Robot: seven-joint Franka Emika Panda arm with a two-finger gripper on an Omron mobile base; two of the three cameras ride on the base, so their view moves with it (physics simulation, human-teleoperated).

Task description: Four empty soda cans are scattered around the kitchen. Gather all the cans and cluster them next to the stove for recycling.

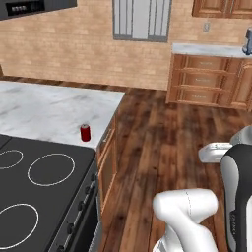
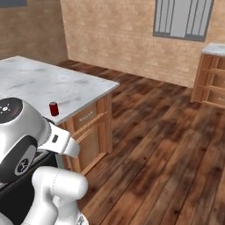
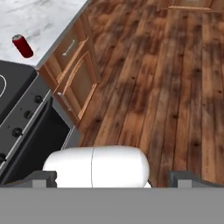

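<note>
One red soda can (image 1: 85, 133) stands upright on the marble island counter (image 1: 44, 108), just past the far right corner of the stove (image 1: 44, 192). The stove is a black cooktop with white ring marks. The same can (image 2: 53, 108) shows near the counter's edge in the right base view, and at the upper left of the hand view (image 3: 22, 46), beside the stove (image 3: 13, 89). My gripper (image 3: 113, 178) hangs open over the wood floor to the right of the stove front. It holds nothing and is well away from the can. Its fingertips (image 3: 43, 177) stand far apart.
Reddish cabinet doors and a drawer (image 3: 72, 72) sit under the island beside the oven front with knobs (image 3: 26, 118). More wooden cabinets (image 1: 211, 81) with a marble top line the far wall at right. Wood floor (image 1: 162, 142) stretches between them.
</note>
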